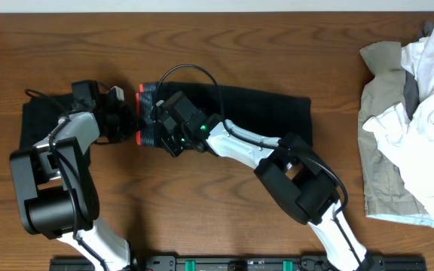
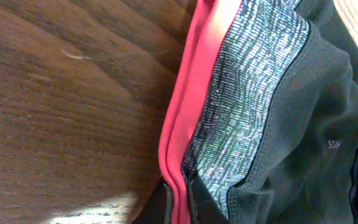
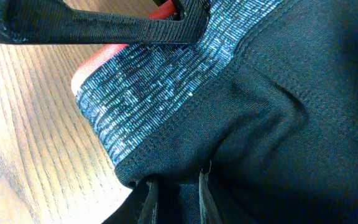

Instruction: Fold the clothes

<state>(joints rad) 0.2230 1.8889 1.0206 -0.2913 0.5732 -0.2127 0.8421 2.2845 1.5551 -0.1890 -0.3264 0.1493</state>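
Note:
A pair of black shorts [image 1: 255,109] with a grey patterned waistband and red inner lining lies across the table middle. My left gripper [image 1: 136,120] is shut on the red waistband edge [image 2: 179,155] at the shorts' left end. My right gripper [image 1: 160,134] is part open on a fold of the black fabric [image 3: 176,186] just below the waistband [image 3: 148,81]. The two grippers sit close together at the waistband. More black cloth [image 1: 36,120] lies under the left arm at the left.
A heap of clothes, white [image 1: 428,98] over khaki [image 1: 379,150], lies at the right edge of the table. Bare wood table [image 1: 202,211] lies in front of the shorts. The arm bases stand at the front edge.

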